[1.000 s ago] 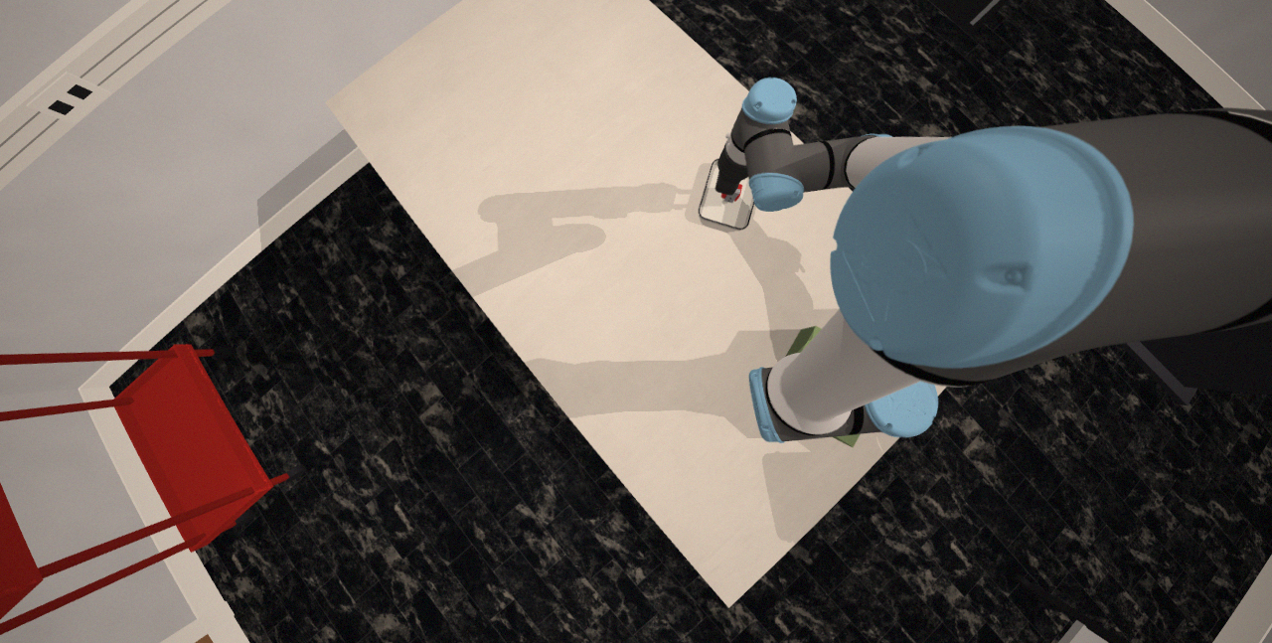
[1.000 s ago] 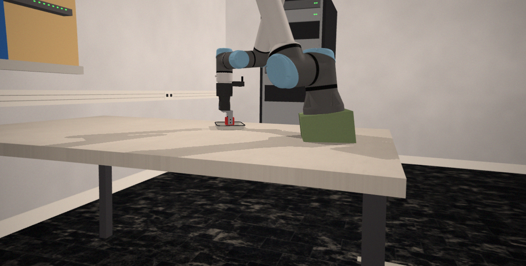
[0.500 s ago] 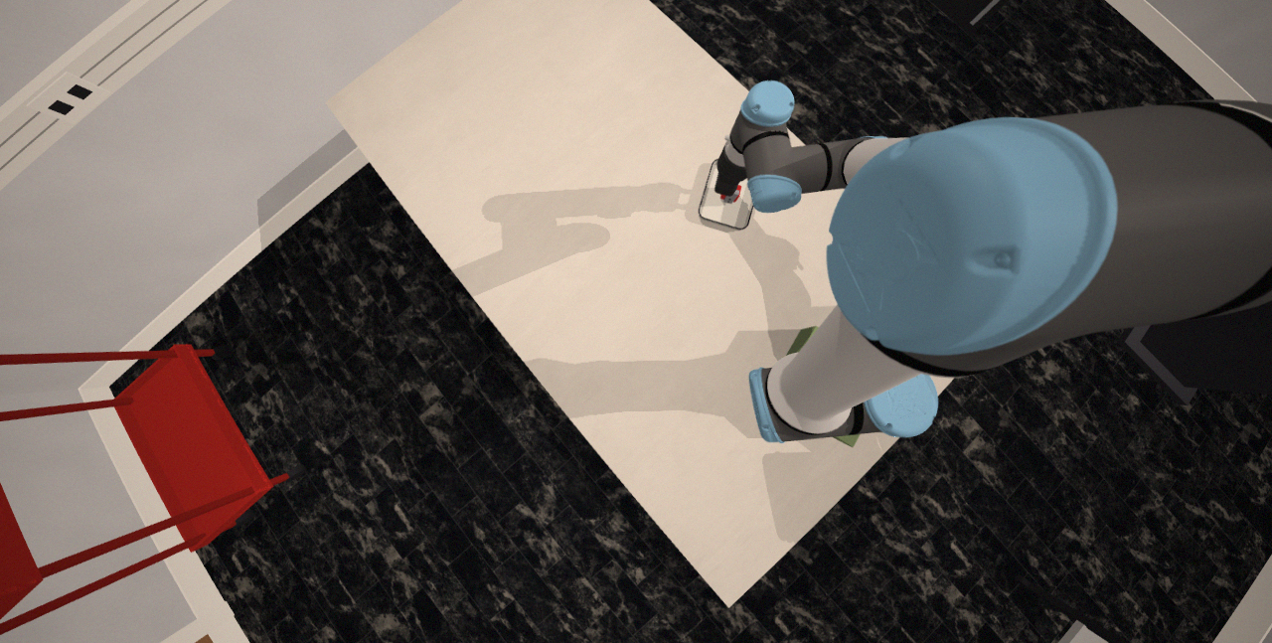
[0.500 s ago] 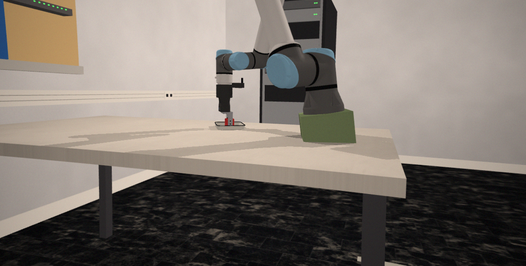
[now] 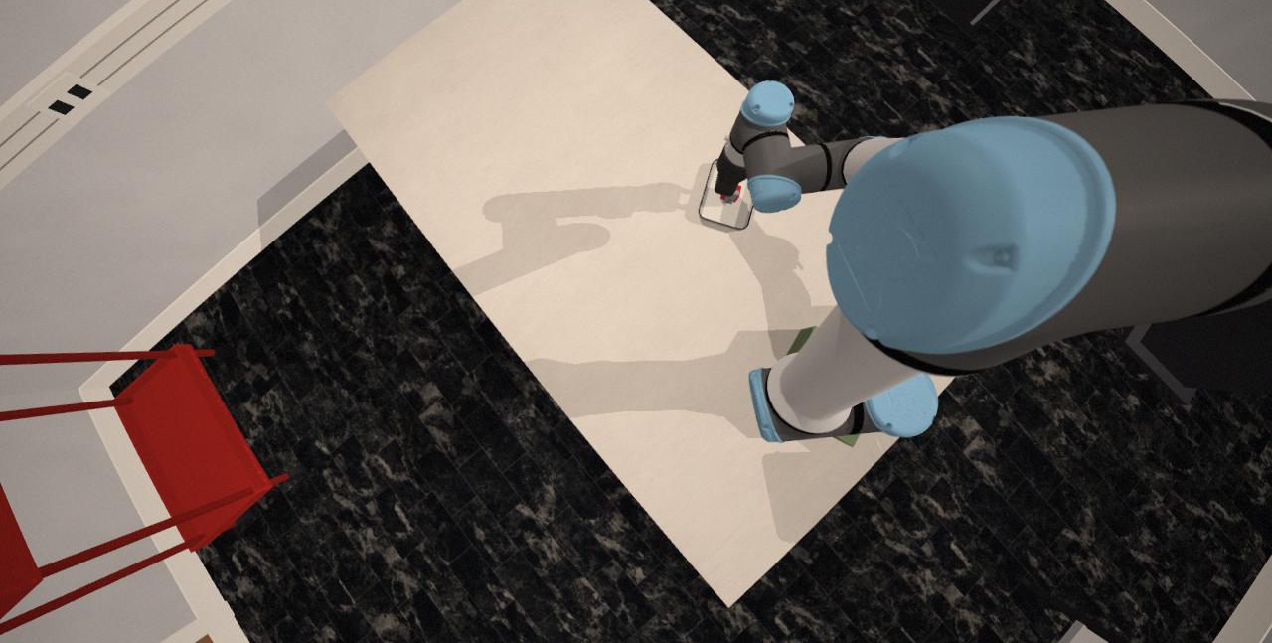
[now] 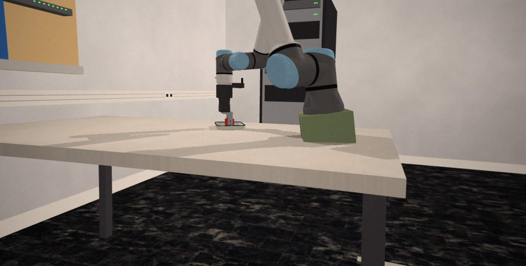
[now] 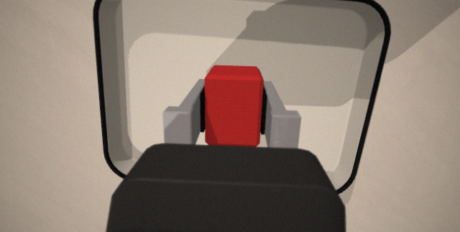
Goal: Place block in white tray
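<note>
My gripper (image 7: 234, 96) is shut on the red block (image 7: 233, 105), one grey finger on each side of it. It hangs straight over the white tray, a shallow tray with a black rim, and the block sits inside the rim's outline. In the side view the block (image 6: 227, 121) is down at rim height within the tray (image 6: 229, 125); I cannot tell whether it touches the floor. From above, the gripper (image 5: 727, 192) covers the far part of the tray (image 5: 726, 205).
The arm's green base block (image 6: 327, 126) stands on the table to the right of the tray. A dark server rack (image 6: 298, 56) stands behind the table. A red frame (image 5: 133, 452) stands on the floor well off the table.
</note>
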You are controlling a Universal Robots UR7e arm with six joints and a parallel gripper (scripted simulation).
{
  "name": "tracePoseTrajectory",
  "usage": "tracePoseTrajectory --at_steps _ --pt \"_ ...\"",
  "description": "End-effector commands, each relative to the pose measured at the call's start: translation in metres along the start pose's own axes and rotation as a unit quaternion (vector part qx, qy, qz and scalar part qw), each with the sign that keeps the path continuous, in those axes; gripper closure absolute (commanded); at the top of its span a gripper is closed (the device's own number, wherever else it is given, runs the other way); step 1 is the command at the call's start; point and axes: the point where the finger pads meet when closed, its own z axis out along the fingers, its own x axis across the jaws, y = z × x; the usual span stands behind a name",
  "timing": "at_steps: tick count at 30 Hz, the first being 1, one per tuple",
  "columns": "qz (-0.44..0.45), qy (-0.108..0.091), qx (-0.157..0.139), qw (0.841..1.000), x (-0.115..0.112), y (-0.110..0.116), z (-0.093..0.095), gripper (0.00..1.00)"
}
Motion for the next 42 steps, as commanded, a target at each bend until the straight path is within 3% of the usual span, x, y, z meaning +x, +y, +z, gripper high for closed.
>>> tracePoseTrajectory --at_steps 1,23,24,42 --pt "0.0 -0.001 0.0 1.0 -0.0005 0.0002 0.0003 1.0" --pt "0.0 -0.001 0.0 1.0 -0.0005 0.0002 0.0014 1.0" --pt "0.0 -0.001 0.0 1.0 -0.0005 0.0002 0.0014 0.06" --pt "0.0 -0.001 0.0 1.0 -0.0005 0.0002 0.0014 0.06"
